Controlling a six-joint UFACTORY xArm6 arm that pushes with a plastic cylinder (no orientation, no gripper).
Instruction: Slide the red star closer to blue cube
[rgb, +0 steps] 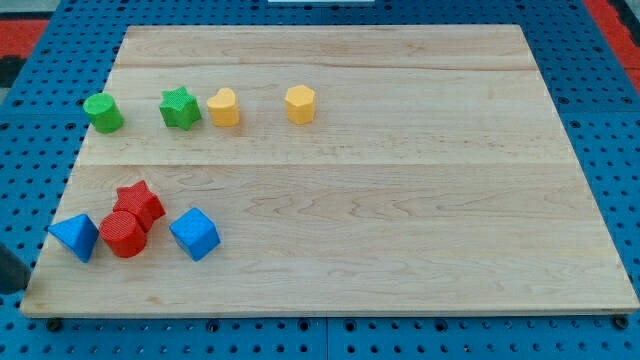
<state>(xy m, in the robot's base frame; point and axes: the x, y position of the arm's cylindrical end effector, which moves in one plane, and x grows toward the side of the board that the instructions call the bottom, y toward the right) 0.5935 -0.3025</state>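
red star (139, 200) touching red cylinder (125, 233) | blue cube (194, 234) just right | our tip/tool: can't tell, only partly showing at left edge

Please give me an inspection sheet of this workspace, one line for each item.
Surface: wooden board, light, lying flat.
Job's things: red star touches a red cylinder below it; blue cube sits just to the star's lower right, apart from it.
Clutter: blue triangular block at the view's left; green cylinder, green star, yellow heart-like block and yellow hexagonal block in a row near the view's top.
Grippers: my tip is not clearly seen; a dark shape shows at the view's left edge.
Cables: nothing seen.
Surroundings: blue pegboard.
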